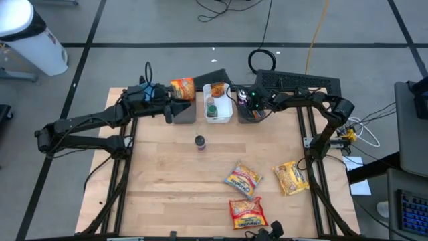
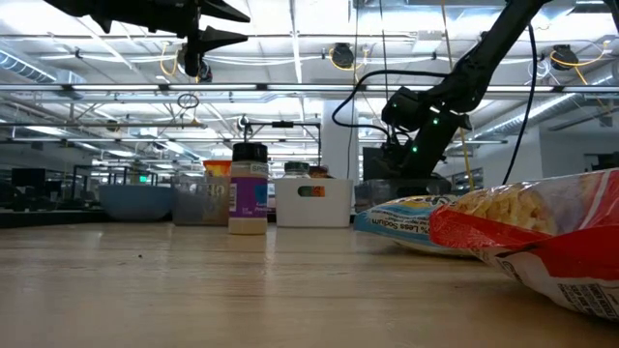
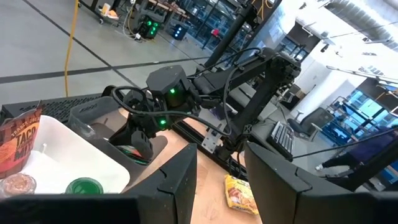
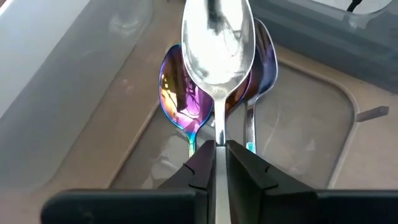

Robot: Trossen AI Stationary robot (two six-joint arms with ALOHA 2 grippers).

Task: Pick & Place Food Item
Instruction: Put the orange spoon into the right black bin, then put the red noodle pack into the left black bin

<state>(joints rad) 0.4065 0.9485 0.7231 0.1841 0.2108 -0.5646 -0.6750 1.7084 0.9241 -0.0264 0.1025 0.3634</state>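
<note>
In the far-right grey bin (image 4: 323,118), the right gripper (image 4: 214,155) pinches a silver spoon (image 4: 216,43) above iridescent spoons (image 4: 180,99); it is already low and starting to let go. Snack packets (image 1: 243,178) lie near-right on the worktop (image 1: 167,181). The left gripper (image 3: 217,180), half open and empty, hovers far-left.

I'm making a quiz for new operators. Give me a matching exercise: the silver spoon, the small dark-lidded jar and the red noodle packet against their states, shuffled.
1. shiny silver metal spoon
2. small dark-lidded jar
3. red-and-yellow plastic noodle packet

A. lying flat on the wooden table
B. clamped in the right gripper
C. standing upright

Pairs: 1-B, 2-C, 3-A
</note>
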